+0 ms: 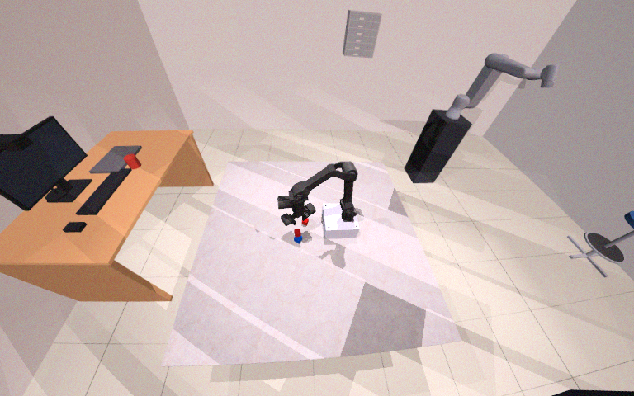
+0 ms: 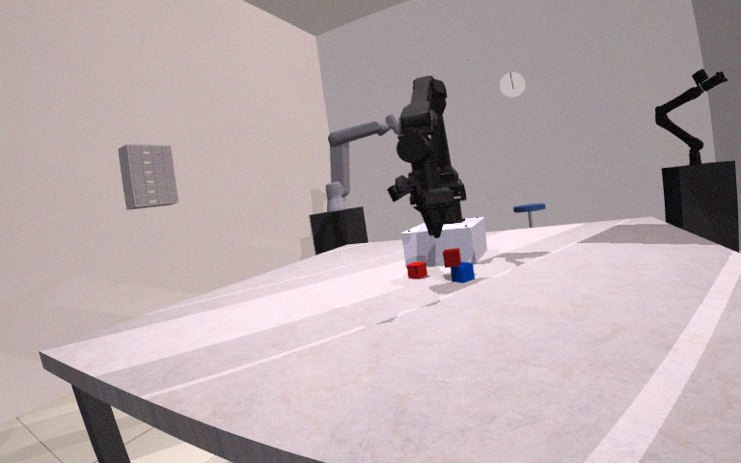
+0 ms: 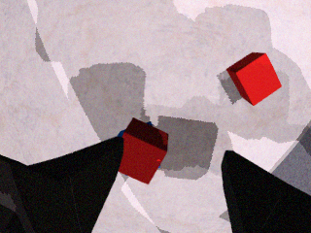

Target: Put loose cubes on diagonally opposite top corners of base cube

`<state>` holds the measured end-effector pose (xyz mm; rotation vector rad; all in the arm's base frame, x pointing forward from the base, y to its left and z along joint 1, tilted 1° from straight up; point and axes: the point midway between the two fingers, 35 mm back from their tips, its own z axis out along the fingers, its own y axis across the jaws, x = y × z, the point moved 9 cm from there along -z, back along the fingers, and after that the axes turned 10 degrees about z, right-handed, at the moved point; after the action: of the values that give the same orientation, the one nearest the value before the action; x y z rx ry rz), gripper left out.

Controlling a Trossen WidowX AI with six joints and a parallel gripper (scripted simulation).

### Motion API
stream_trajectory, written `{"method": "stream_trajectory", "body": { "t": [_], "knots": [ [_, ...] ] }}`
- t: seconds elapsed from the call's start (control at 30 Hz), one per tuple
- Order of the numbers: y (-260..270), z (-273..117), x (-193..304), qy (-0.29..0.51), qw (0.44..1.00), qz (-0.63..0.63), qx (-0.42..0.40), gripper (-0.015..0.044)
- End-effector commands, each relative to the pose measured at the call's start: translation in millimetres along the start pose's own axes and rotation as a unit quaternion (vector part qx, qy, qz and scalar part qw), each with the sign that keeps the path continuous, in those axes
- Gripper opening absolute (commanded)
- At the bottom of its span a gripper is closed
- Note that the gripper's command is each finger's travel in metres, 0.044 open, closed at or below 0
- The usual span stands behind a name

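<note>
A: Where's our tool [image 1: 300, 220] [image 2: 434, 234] [image 3: 174, 151]?
B: Just above the stack, fingers spread, nothing pinched. In the wrist view the left-hand fingertip looks v. close to the upper red cube [image 1: 296, 232] [image 2: 452, 258] [image 3: 143, 157]; can't tell if they touch.
A: Risk?
B: If we swing sideways w/o lifting first, that finger could clip the cube & tip it off the blue cube [image 1: 298, 239] [image 2: 462, 272] [image 3: 120, 133], or shove the blue one too. It sits off-centre, so prob. not much margin.
A: And the other red cube [image 1: 305, 222] [image 2: 417, 270] [image 3: 257, 80]?
B: On the counter [image 1: 262, 304] [image 2: 363, 355] [image 3: 194, 58], apart from the stack, turned at an angle. If we grip it w/o matching that angle, it may twist; set down too close, it'd nudge the first cube & we'd lose the gap.
</note>
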<state>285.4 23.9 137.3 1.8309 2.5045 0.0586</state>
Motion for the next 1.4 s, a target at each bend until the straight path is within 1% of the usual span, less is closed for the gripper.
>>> {"method": "stream_trajectory", "body": {
  "t": [0.0,0.2,0.47,0.77,1.0,1.17,1.37],
  "knots": [
    [-14.6,-5.9,-14.6,0.002,0.996,-0.087,0.004,0.0265],
    [-33.4,-15.7,-32.4,0.001,0.978,-0.207,0.005,0.0265],
    [-58.1,-26.7,-50.3,0.001,0.937,-0.349,0.006,0.0265],
    [-58.5,-25.2,-50.7,0.001,0.936,-0.352,0.006,0.0265],
    [-59.5,33.9,-50.8,0.001,0.936,-0.352,0.006,0.0265],
    [-59.8,36.2,-50.7,0.001,0.936,-0.352,0.007,0.0265],
    [-60.1,50.7,-50.6,0.001,0.936,-0.352,0.007,0.0265]
  ]
}}
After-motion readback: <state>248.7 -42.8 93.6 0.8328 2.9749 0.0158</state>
